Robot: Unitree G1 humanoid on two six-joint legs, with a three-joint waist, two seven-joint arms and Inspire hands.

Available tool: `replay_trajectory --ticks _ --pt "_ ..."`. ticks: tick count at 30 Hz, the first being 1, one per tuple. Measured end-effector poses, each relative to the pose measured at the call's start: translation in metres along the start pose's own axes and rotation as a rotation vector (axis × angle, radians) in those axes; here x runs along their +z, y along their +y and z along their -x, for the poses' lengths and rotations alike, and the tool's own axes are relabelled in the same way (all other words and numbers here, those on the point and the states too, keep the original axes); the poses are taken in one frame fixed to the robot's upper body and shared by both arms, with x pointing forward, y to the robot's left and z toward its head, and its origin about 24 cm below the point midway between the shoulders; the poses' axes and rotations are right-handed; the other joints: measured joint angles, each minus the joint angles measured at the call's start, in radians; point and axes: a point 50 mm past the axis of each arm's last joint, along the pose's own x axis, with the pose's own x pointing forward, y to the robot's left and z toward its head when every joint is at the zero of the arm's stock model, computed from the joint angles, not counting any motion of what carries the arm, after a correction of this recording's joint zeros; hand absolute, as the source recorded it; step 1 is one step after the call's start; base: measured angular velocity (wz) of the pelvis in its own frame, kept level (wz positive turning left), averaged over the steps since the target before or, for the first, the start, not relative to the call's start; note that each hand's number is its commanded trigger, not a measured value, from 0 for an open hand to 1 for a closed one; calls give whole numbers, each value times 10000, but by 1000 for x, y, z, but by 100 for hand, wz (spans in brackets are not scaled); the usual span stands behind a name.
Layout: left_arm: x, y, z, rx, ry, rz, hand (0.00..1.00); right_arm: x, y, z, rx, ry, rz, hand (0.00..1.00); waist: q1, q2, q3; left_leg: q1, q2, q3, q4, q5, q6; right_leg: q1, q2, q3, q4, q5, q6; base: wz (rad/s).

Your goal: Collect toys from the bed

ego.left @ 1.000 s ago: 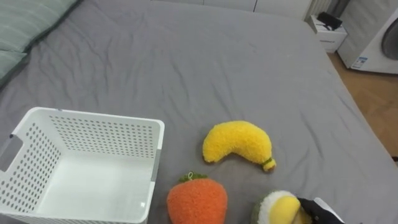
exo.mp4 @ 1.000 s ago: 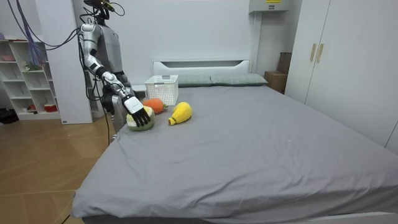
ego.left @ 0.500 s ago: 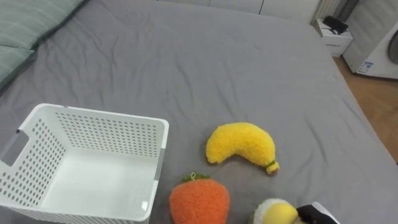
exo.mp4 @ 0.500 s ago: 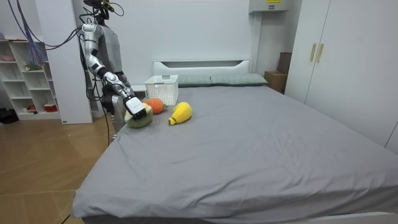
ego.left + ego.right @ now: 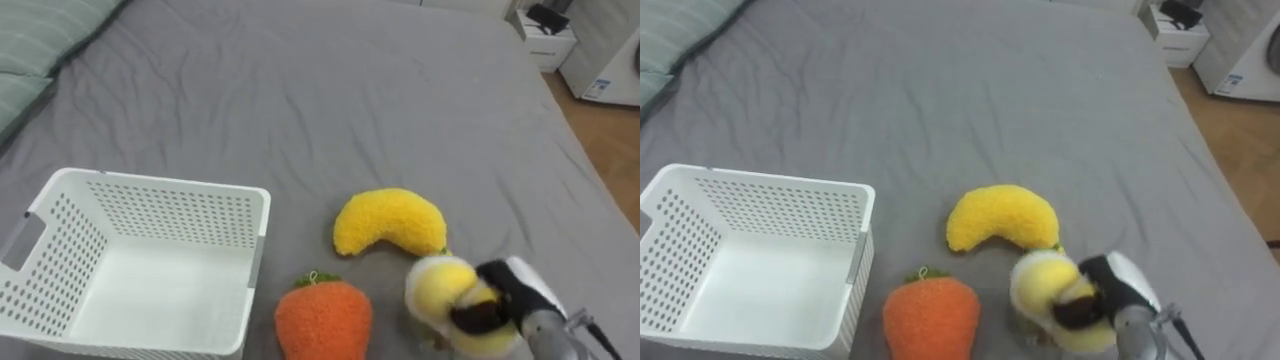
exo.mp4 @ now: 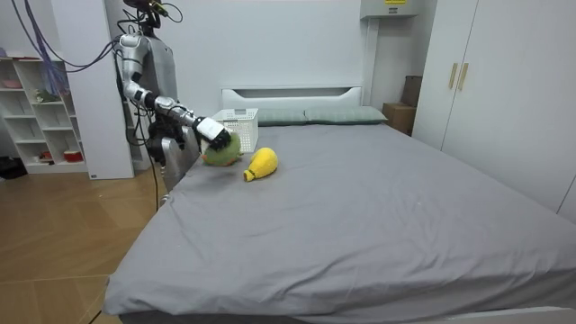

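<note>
My right hand point(image 5: 512, 296) comes in from the lower right, its dark fingers curled round a round yellow-and-white plush toy point(image 5: 438, 288). The toy is held just above the grey bed point(image 5: 300, 90), in front of a yellow plush banana point(image 5: 390, 220). An orange plush fruit with a green top point(image 5: 322, 320) lies on the bed left of the held toy. The white perforated basket point(image 5: 165, 190) stands at the lower left with nothing inside. In the room view the robot stands at the bed's side with the hand point(image 6: 209, 130) and toy point(image 6: 221, 150) raised near the basket point(image 6: 236, 126).
Green striped pillows point(image 5: 40, 40) lie at the bed's upper left. A white washing machine, a white box and wooden floor point(image 5: 610, 140) lie past the bed's right edge. Wide bare bed surface stretches beyond the toys.
My right hand has closed round the round plush toy and lifted it off the bed, up and toward the banana and basket. The other toys and the basket stay put.
</note>
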Motion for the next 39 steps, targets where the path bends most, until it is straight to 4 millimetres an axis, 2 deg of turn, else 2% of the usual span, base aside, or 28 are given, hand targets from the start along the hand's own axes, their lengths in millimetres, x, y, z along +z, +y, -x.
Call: replay_trajectory --ticks 3,9,12,14,16,19,23,28,29,32,37,39 --pt "1 2 0 47 -34 65 0 16 -20 0 -920 -676 -193 100 -6 -101 -30 8 3 2 7 1 1 -16 0 5 23 -7 8 0" --pt "1 5 -1 101 -107 220 0 58 -55 2 -2065 -2397 -169 100 29 -207 54 -49 6 32 4 1 3 -34 8 34 41 -7 9 0" --pt "4 5 -1 124 -165 279 0 84 -72 -2 -2529 -3266 -185 100 55 -245 65 -59 1 29 -2 -1 4 -39 6 17 29 -5 11 0" --pt "8 4 -1 97 -246 297 0 98 -82 -3 -2813 -3746 -253 100 136 -241 61 -130 2 19 4 -1 4 -84 -3 -37 32 -4 11 2" --pt "14 2 -2 48 -392 298 0 118 -91 -2 -3044 -4316 104 100 450 -245 53 -225 12 16 8 2 2 -174 4 -90 44 0 6 0" --pt "20 1 -3 8 -540 321 0 141 -89 -3 -2776 -4955 447 100 750 -303 15 -218 6 -125 10 4 -1 -172 1 -187 36 -1 6 10" --pt "25 1 -3 -54 -626 557 0 162 -80 -3 -2045 -5392 895 100 1142 -439 7 -257 -34 -367 52 16 8 -119 -43 -394 49 -2 8 15" --pt "31 -1 -4 -114 -730 741 0 192 -79 -2 -1705 -6161 1278 100 1749 -627 83 -481 -113 -748 203 24 32 -36 -133 -889 40 -5 18 19" --pt "31 -1 -4 -115 -720 752 0 195 -77 -3 -1620 -6207 1332 100 1804 -637 80 -476 -126 -807 196 23 34 7 -143 -949 35 -11 28 23" --pt "33 0 -4 -103 -780 796 0 206 -68 -3 -1272 -6529 1616 100 2361 -676 72 -511 -148 -903 230 26 39 41 -161 -1069 32 -17 39 13" --pt "44 1 -3 -149 -1198 1257 0 221 -66 -11 -1045 -6559 1871 100 3045 -717 107 -870 -313 -1530 406 87 75 -6 -287 -1738 29 -34 74 33" --pt "45 3 -3 -133 -1214 1360 0 226 -63 -13 -920 -6555 2070 100 3193 -721 126 -956 -363 -1702 416 142 82 -12 -327 -1967 21 -33 82 33"
